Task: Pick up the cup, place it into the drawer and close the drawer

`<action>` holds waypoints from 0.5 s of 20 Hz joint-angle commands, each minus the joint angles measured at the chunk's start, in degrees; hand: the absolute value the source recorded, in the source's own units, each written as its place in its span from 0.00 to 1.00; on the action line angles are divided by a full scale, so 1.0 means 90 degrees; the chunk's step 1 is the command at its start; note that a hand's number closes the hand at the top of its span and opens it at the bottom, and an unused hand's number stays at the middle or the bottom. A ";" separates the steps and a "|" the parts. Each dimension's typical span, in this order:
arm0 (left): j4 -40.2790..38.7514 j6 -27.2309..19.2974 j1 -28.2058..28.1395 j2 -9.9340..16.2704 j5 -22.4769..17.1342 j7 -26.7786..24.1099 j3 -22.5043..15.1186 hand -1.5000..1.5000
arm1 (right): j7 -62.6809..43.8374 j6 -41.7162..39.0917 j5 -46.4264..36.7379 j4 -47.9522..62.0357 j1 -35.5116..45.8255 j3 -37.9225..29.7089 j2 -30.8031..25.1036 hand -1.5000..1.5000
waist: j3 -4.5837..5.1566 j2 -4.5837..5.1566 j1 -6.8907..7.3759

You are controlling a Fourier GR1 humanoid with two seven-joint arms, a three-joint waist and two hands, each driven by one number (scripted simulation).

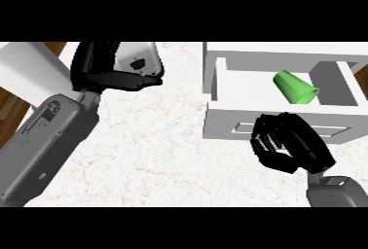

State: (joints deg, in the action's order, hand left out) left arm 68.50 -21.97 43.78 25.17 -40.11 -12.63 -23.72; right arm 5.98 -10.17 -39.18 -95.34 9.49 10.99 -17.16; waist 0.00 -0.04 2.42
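One green cup lies on its side inside the open drawer, toward the right of the white compartment, its mouth turned toward the near right. It touches no hand. So the placing part of the task looks done, and closing the drawer is what remains.

The right hand sits just in front of the drawer's front panel, on the near side, with its fingers curled inward and holding nothing. Whether they actually touch the panel cannot be told from this view. The left hand hangs over the far left of the tabletop, well apart from the drawer; its fingers look bent and hold nothing.

What could go wrong from here, as a judgement: the right hand stands in front of about the middle of the panel, but an off-centre push might skew the drawer in its frame and jam it before it shuts. Curled fingers could also catch on the handle or slide off the panel's edge. The cup lies loose on its side, so a sharp push may set it rolling; if it rides up against the drawer's wall it could block the closing.

Counted: one cup, one drawer, one handle, two hands, one tabletop.
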 commanded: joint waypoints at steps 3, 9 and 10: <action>0.0560 0.0167 -0.0616 0.0390 -0.0020 0.0140 0.0247 0.00 | 0.0387 0.1006 -0.1512 0.2034 0.0837 0.0672 0.0326 1.00 | -0.0007 0.0035 0.0001; 0.1155 0.0839 -0.1792 0.0812 -0.0130 -0.0272 0.0714 0.00 | 0.0973 0.1597 -0.1468 0.4441 0.2243 0.0025 0.0708 1.00 | -0.0005 0.0039 -0.0023; 0.1036 0.0717 -0.1687 0.0668 0.0080 -0.0355 0.0598 0.00 | 0.1439 0.1757 -0.1301 0.5034 0.2433 -0.0286 0.0512 1.00 | -0.0009 0.0059 -0.0034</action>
State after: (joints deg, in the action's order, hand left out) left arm 76.33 -17.11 32.02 30.53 -40.18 -14.45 -19.39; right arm 13.30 1.69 -51.05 -63.37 24.90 12.05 -12.80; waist -0.05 0.31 2.28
